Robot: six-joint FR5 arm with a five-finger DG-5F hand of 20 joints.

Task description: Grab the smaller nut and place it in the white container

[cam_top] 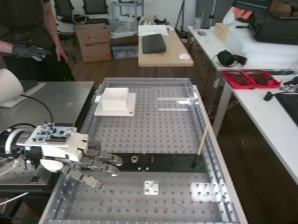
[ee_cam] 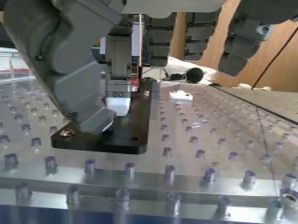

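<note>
Hand [cam_top: 89,180] is hanging open-fingered at lower left, crowding the black bar [cam_top: 169,163]. Too wide a closing sweep would risk toppling the bearing [cam_top: 134,159] near lower centre.

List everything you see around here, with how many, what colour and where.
bench: one, grey, centre
bar: one, black, across the bench
bearing: one, metallic, on the bar
white container: one, white, bench's far end
small plate: one, white, nearer than the bar
stick: one, light brown, leaning by the bench's right side
trays: seemingly two, red, right-hand table
headset: one, black, same table
cardboard: box count unclear, brown, floor behind
wooden table: one, light brown, behind
arm: one, white, left
hand: one, dark grey, over the bench's left side
</note>
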